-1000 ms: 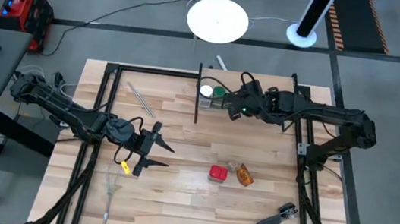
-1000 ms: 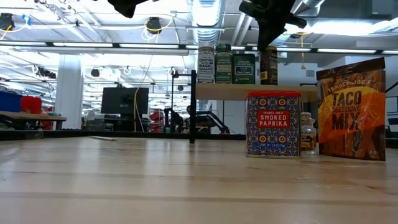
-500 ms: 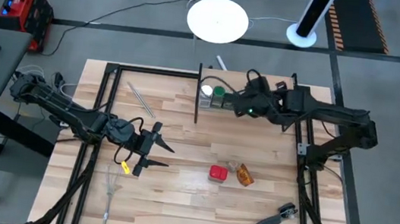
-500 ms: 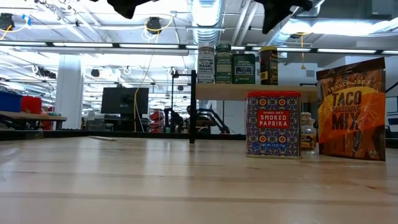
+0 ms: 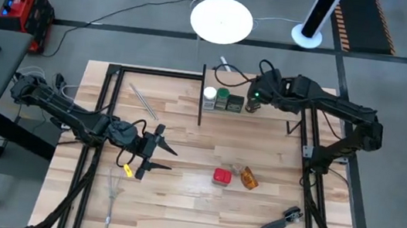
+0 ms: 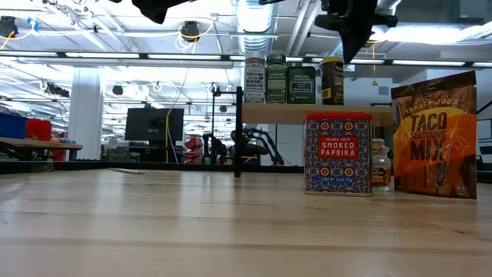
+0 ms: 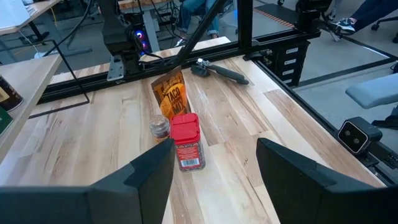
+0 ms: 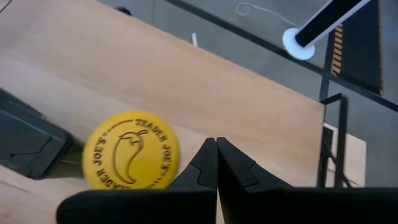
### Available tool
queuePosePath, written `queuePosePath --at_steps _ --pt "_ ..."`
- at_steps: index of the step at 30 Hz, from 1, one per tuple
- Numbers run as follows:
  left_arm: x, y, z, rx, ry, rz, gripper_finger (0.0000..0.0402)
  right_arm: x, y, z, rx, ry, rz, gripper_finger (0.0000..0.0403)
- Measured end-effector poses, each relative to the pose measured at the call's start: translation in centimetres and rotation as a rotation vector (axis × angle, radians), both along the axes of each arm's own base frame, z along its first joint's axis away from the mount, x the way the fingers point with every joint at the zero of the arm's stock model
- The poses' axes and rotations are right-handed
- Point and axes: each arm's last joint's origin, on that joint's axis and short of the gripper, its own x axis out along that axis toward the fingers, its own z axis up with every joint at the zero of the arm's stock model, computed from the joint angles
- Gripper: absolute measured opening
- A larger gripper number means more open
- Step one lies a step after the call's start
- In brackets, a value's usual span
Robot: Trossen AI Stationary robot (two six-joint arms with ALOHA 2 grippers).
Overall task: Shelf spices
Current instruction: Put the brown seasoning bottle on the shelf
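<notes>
Since a second ago the right gripper (image 5: 253, 98) has drawn back off the shelf (image 6: 307, 113) toward its right end, leaving the yellow-capped jar (image 8: 130, 158) standing in the row; its fingers (image 8: 205, 163) are pressed shut on nothing, just beside that jar's cap; the cap reads "TRADER JOE'S" round a chili drawing; on the shelf, from its left post, stand the white-capped jar (image 6: 254, 79), green-capped jar (image 6: 276, 78), dark square tin (image 6: 301, 85) and the yellow-capped jar; below the shelf on the table (image 5: 177, 204) the red tin (image 6: 337, 154) reads "TRADER JOE'S SMOKED PAPRIKA", the orange packet (image 6: 435, 135) "TRADER JOE'S TACO SEASONING MIX", a small glass jar (image 6: 379, 165) between them; the left gripper (image 5: 159, 149) hangs well left of the shelf, jaws spread and empty, facing the red tin.
</notes>
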Motion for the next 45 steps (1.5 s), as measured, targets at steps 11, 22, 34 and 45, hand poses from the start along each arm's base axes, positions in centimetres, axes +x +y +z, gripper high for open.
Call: queuePosePath --at_steps 11,22,34,45 --pt "0.0 0.0 0.0 -0.005 0.005 0.001 0.0219 0.6 0.8 -0.3 0.039 -0.007 0.038 0.0002" --pt "0.0 0.0 0.0 -0.005 0.005 0.002 0.0219 0.9 1.9 -0.3 0.049 -0.025 0.063 0.0002" --pt "0.0 0.0 0.0 -0.005 0.005 0.002 0.0219 1.2 3.2 -0.3 0.053 -0.042 0.088 0.0002" --pt "0.0 0.0 0.0 -0.008 0.006 0.002 0.0219 1.0 3.2 -0.3 0.049 -0.038 0.073 0.0002"
